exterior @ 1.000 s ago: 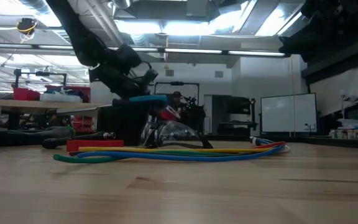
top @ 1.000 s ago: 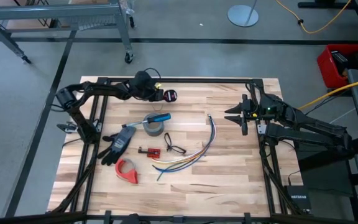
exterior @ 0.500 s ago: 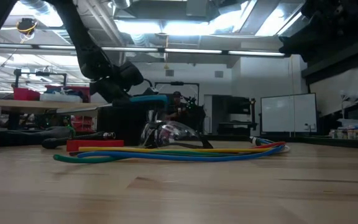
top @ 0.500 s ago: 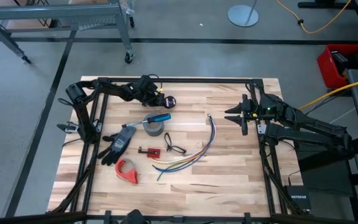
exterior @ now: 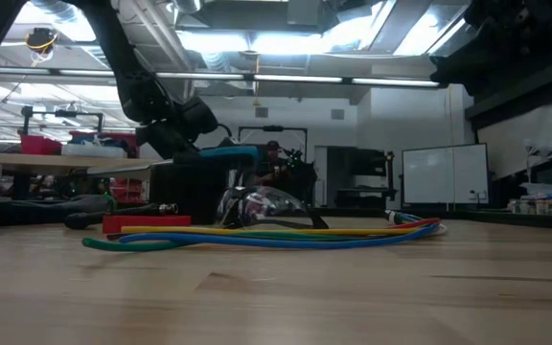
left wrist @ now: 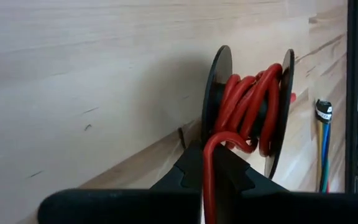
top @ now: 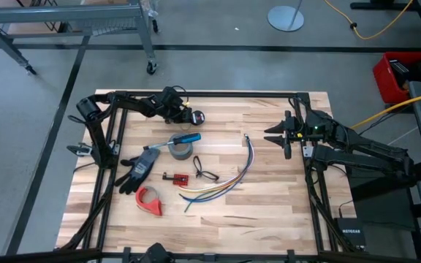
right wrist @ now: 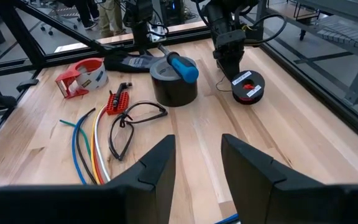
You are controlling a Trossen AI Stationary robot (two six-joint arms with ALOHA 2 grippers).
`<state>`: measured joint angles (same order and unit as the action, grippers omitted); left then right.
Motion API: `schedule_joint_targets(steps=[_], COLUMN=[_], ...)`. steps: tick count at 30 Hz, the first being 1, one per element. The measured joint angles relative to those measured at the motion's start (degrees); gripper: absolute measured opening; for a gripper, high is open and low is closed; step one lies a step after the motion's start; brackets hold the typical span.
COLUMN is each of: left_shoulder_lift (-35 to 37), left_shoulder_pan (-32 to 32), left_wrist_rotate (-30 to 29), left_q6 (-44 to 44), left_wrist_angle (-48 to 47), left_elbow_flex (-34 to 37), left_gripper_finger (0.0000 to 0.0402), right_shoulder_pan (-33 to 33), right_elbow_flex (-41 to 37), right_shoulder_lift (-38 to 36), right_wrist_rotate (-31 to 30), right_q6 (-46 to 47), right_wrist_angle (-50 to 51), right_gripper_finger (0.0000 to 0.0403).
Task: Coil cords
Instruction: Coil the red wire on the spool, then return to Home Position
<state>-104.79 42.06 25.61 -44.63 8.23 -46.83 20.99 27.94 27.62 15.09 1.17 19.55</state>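
Wound in several turns around a small dark spool (left wrist: pixel 248 118), the red wire (left wrist: pixel 244 112) sits near the far edge of the wooden table (top: pixel 269 219), toward its left side, where the left gripper (top: pixel 184 115) meets it. The left gripper is closed, pinching a short run of the wire that leads from the spool down between its fingers. In the right wrist view the spool (right wrist: pixel 247 86) stands upright on its rims just beside the left arm's tip, the wire (right wrist: pixel 248 91) showing red at its centre.

By the look of it, most of the coiling is done: nearly all the wire appears gathered on the spool, with only the held tail left to tuck or let go.

The right gripper (top: pixel 282 137) waits well apart at the table's right side, its fingers spread and empty.

The wire's end piece cannot be made out in any view. In the low view a roll of tape (top: pixel 181 150) and a bundle of coloured wires (exterior: pixel 257 235) hide the spool almost entirely.
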Motion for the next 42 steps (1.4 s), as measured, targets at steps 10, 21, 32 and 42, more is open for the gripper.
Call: schedule_joint_targets(steps=[10, 21, 32, 42], left_shoulder_lift=[-0.1, 0.0, 5.9, 26.9], left_shoulder_pan=[-0.1, 0.8, 3.7, 6.5], left_wrist_rotate=[-1.8, 0.7, 5.2, 5.3], left_q6=[-0.2, -0.4, 6.5, 18.4], left_wrist_angle=[-0.5, -1.4, -9.8, -9.4], left_elbow_flex=[0.1, 0.1, 0.1, 0.1], left_gripper_finger=[0.007, 0.0106, 0.0107, 0.0107], right_shoulder_pan=[0.0, 0.0, 0.0, 0.0], right_elbow_flex=[0.0, 0.0, 0.3, 7.1], right_shoulder_lift=[0.0, -0.1, -1.0, -8.0], right_wrist_rotate=[0.0, 0.0, -1.5, -1.6], right_q6=[0.0, 0.0, 0.0, -0.1], right_wrist_angle=[0.0, 0.1, 0.3, 2.9], right_gripper_finger=[0.0134, 0.0134, 0.0134, 0.0134])
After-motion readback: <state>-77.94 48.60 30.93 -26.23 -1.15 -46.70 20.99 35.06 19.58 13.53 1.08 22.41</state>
